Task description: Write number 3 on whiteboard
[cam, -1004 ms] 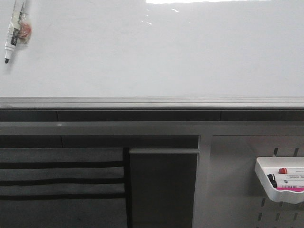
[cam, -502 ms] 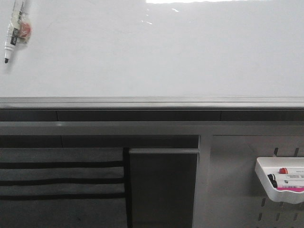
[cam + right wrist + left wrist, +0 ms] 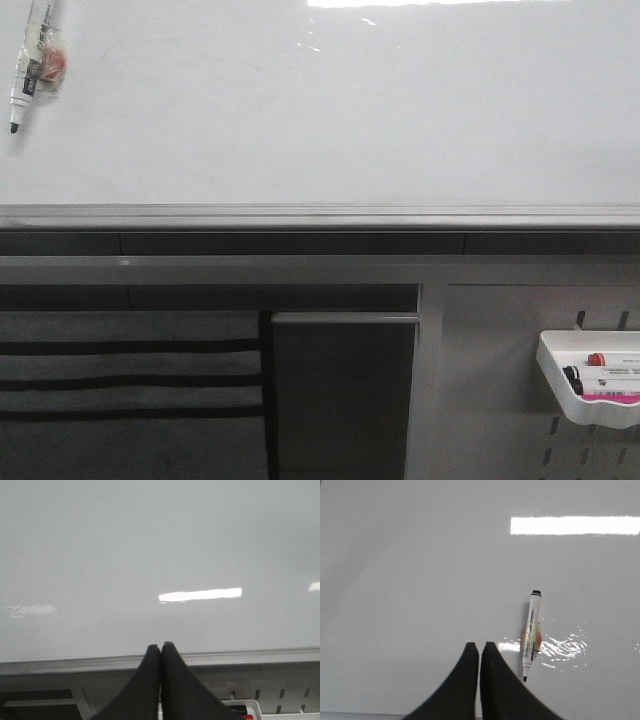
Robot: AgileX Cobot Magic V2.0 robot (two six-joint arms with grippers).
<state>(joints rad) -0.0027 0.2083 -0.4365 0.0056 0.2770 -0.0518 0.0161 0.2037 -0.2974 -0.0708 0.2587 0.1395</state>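
The whiteboard (image 3: pixel 330 110) is glossy white and bare, with a grey rail (image 3: pixel 320 215) along its lower edge. No number 3 shows on it in any view. A white marker (image 3: pixel 28 62) with a black tip pointing down hangs on the board at its upper left; it also shows in the left wrist view (image 3: pixel 531 628). My left gripper (image 3: pixel 480 646) is shut and empty, facing the board just beside the marker. My right gripper (image 3: pixel 160 646) is shut and empty, facing the board's lower rail (image 3: pixel 240 656). Neither gripper shows in the front view.
Below the board, a grey perforated panel (image 3: pixel 500 400) carries a white tray (image 3: pixel 590 385) with markers at the lower right. A dark grey panel (image 3: pixel 340 400) and black-striped grey slats (image 3: pixel 130 380) lie below the rail.
The view has not shifted; the board, marker and tray stay where they were.
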